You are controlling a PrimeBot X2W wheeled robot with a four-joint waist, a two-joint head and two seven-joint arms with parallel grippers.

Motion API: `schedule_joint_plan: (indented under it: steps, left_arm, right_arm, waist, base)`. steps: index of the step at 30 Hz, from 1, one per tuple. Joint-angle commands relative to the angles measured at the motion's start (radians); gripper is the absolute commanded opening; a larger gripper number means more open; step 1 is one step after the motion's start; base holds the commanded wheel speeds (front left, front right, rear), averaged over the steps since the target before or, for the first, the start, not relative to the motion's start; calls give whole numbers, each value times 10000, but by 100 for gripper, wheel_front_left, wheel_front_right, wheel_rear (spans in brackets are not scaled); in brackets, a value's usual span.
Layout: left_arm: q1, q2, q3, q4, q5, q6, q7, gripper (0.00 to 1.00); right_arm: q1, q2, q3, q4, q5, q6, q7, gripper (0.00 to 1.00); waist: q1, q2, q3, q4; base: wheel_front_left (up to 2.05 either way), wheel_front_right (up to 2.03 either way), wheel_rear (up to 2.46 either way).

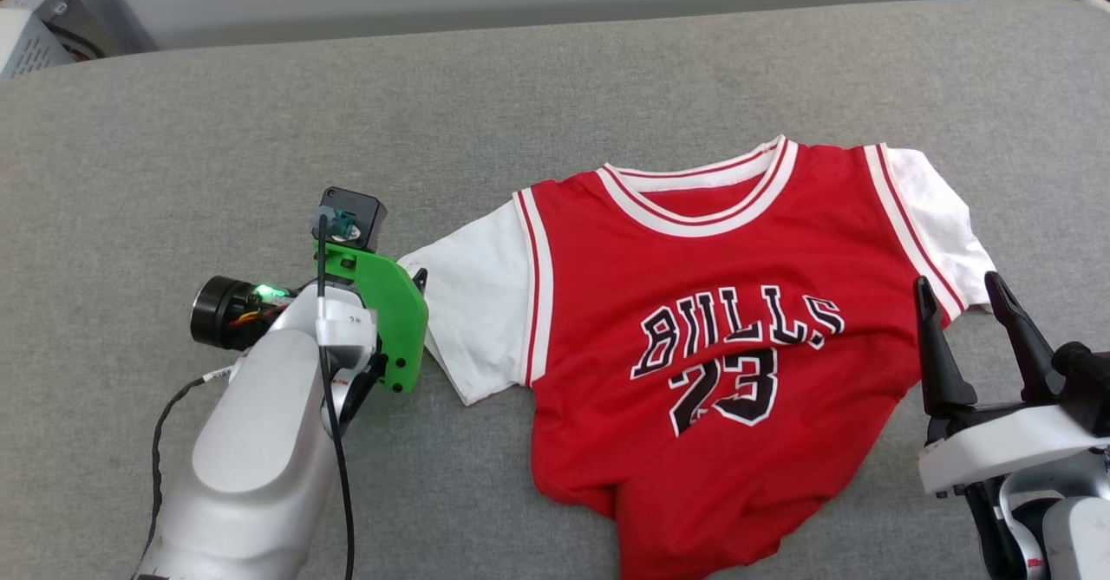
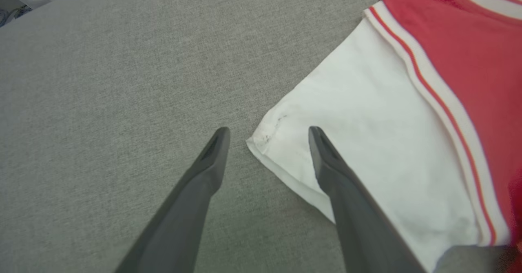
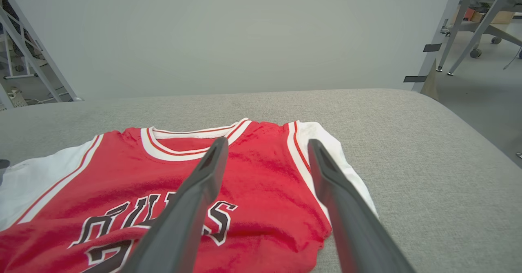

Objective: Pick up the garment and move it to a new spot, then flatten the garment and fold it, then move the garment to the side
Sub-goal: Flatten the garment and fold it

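The garment (image 1: 711, 250), a red jersey with white short sleeves and a black "BULLS 23" print, lies front up on the grey padded surface (image 1: 260, 129); its lower hem is bunched and wrinkled. My left gripper (image 1: 417, 289) hovers at the outer corner of the garment's left-hand sleeve. In the left wrist view the left gripper (image 2: 268, 132) is open, one finger over the bare surface, the other over the white sleeve (image 2: 367, 114). My right gripper (image 1: 959, 282) stands open just off the other sleeve, fingers pointing forward. From the right wrist, the right gripper (image 3: 268, 141) frames the garment (image 3: 265, 183) near its shoulder.
The grey surface stretches wide to the left and behind the garment, ending at a pale wall (image 3: 244, 32). Its right edge curves down toward a floor with metal chair legs (image 3: 469, 20). A metal rack (image 3: 24, 52) stands past the far left corner.
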Motion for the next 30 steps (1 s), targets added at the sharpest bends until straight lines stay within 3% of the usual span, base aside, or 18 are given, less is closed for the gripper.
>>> schedule_joint_plan:
  steps: [1,12,13,14,15,18,22,30]
  left_arm:
    - [-303,55,-36,247,125,94,-1,100]
    - [-776,166,-492,2019,375,-23,3,100]
    - [-731,117,-639,2193,380,-118,98,81]
    - [-680,55,-743,2309,343,-199,170,9]
    - [-619,-23,-819,2428,249,-277,230,0]
    - [-541,-66,-865,2591,114,-319,43,0]
    - [-462,27,-597,2606,-57,-58,-575,0]
    - [51,580,588,1621,-851,486,-2104,0]
  right_arm:
    - [-236,-30,69,-59,-24,-7,-45,100]
    - [-397,-313,175,-164,-10,-7,-23,100]
    - [-395,-307,172,-156,-12,-7,-25,100]
    - [-394,-303,175,-150,-11,-7,-27,100]
    - [-393,-299,176,-140,-11,-7,-27,100]
    - [-385,-296,131,-74,-39,-7,-40,100]
    - [-346,-329,98,70,-79,-7,-1,100]
    - [-109,-411,73,465,-62,-7,447,100]
  waist:
    - [0,0,288,-197]
    - [0,0,630,-366]
    - [0,0,633,-361]
    - [0,0,633,-356]
    - [0,0,626,-348]
    - [0,0,541,-287]
    - [0,0,292,-178]
    - [0,0,-424,214]
  base:
    - [0,0,0]
    - [0,0,0]
    - [0,0,0]
    - [0,0,0]
    - [0,0,0]
    - [0,0,0]
    - [0,0,0]
    - [0,0,0]
